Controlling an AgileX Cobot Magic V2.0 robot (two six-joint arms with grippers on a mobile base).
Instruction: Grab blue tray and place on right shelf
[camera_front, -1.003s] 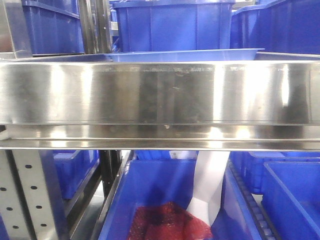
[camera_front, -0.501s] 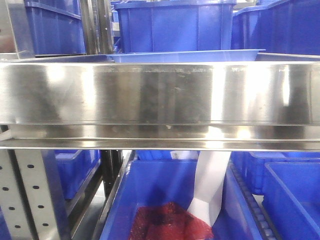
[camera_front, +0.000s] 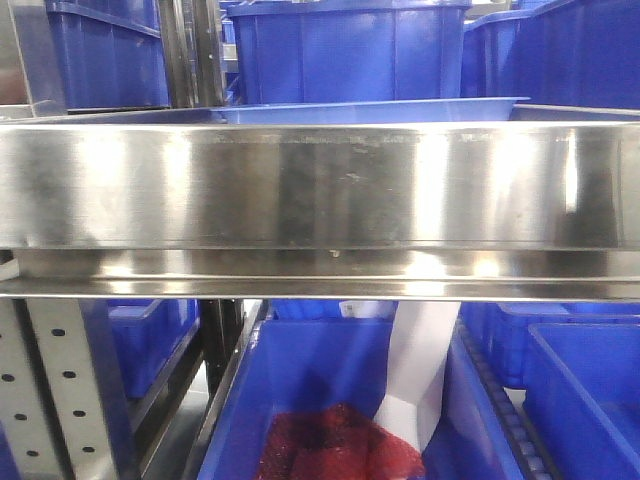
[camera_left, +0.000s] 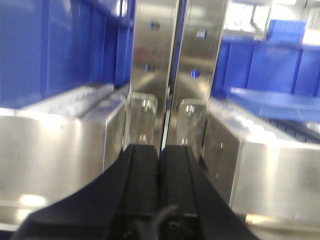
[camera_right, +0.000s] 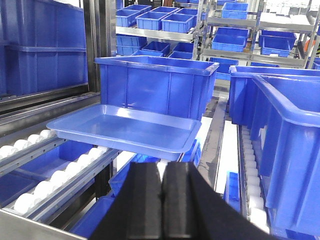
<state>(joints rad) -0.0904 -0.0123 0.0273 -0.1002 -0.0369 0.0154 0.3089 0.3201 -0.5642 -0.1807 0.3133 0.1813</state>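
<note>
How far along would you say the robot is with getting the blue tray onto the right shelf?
Done: the blue tray already lies on the right shelf, on its white rollers in front of a deep blue bin. In hand: nothing; the right gripper is shut and empty just short of the tray's rim, the left gripper shut too. Left: apparently only pulling the arms away.

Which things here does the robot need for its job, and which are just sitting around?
Needed:
- blue tray
- right shelf
- right gripper

Just there:
- deep blue bins
- red mesh bundle
- white rollers
- left gripper
</note>
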